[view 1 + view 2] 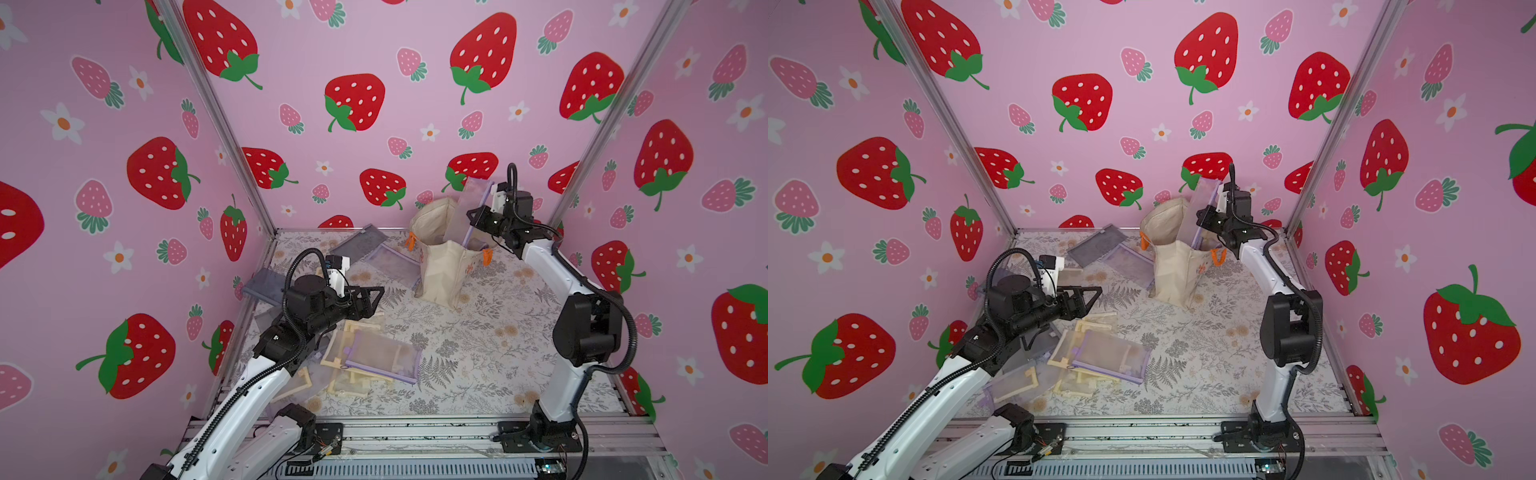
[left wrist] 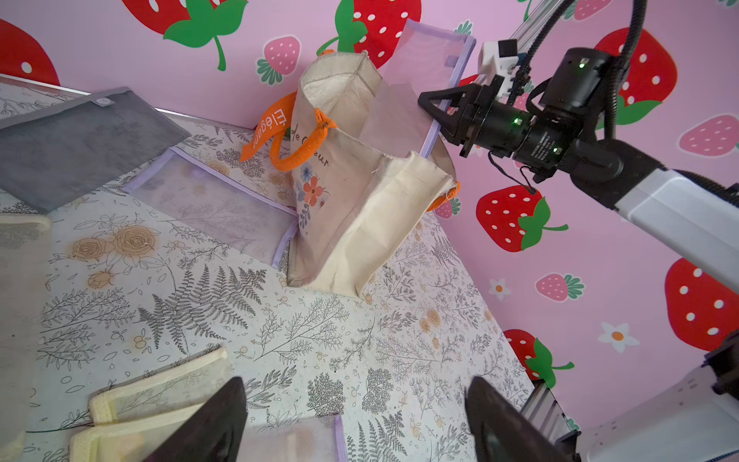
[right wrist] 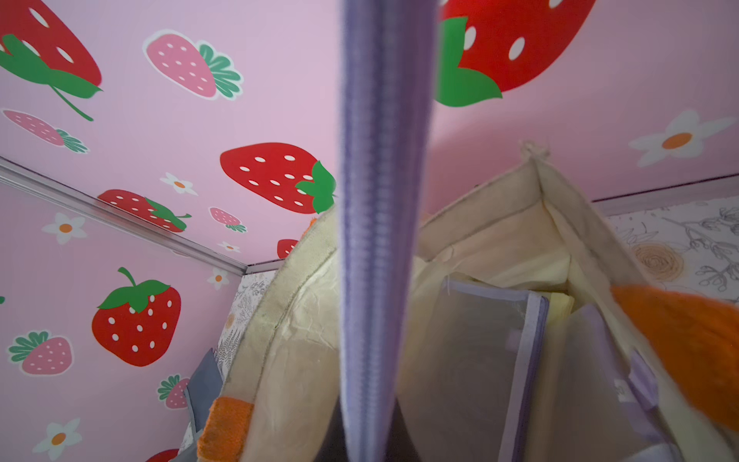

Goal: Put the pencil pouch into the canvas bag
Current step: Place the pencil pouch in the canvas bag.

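Lilac-trimmed mesh pencil pouch (image 1: pixel 471 210) stands tilted, lower end inside the cream canvas bag (image 1: pixel 440 274) right of centre, clamped by the right hand (image 1: pixel 472 222); left hand (image 1: pixel 374 301), left of centre, hangs spread, empty.

Bright, even, diffuse light throughout, with only faint soft shadows on the tabletop (image 1: pixel 498 353) and no glare. Wide-angle bowing toward the edges in both top views, detail slightly soft overall. Heavily out of focus up close in the wrist views: pencil pouch (image 3: pixel 384 240) zipper edge, orange handle (image 3: pixel 688 340), left fingers (image 2: pixel 208 424).
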Motion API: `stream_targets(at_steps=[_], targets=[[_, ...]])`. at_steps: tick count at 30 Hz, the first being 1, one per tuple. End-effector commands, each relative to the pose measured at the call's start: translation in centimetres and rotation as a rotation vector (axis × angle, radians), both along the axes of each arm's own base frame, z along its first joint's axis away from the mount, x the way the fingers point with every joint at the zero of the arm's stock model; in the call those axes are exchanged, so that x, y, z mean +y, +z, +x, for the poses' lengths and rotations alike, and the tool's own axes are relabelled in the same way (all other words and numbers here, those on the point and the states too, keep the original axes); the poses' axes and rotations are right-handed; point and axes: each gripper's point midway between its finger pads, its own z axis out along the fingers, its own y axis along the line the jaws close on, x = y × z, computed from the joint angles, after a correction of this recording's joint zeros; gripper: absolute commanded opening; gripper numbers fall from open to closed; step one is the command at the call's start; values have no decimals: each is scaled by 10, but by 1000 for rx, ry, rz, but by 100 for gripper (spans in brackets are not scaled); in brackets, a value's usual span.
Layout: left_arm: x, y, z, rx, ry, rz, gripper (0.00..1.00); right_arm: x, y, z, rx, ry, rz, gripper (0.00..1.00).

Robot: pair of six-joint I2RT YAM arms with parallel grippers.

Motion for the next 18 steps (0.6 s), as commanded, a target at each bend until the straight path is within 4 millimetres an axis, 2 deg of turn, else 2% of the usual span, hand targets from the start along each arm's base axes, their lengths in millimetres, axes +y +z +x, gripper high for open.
stream_targets(at_steps=[1, 7, 12, 14, 18], targets=[[1, 6, 3, -39, 3, 6, 88, 7, -8, -2, 0, 20, 22, 0], [0, 4, 5, -37, 5, 4, 88, 14, -29, -13, 43, 36, 10, 0], [0, 4, 5, -36, 7, 5, 87, 12, -40, -17, 71, 34, -22, 0], [2, 2, 4, -31, 12, 10, 87, 10, -39, -20, 77, 35, -43, 10], [3, 1, 2, -32, 14, 12, 87, 0, -34, -27, 68, 15, -115, 42]])
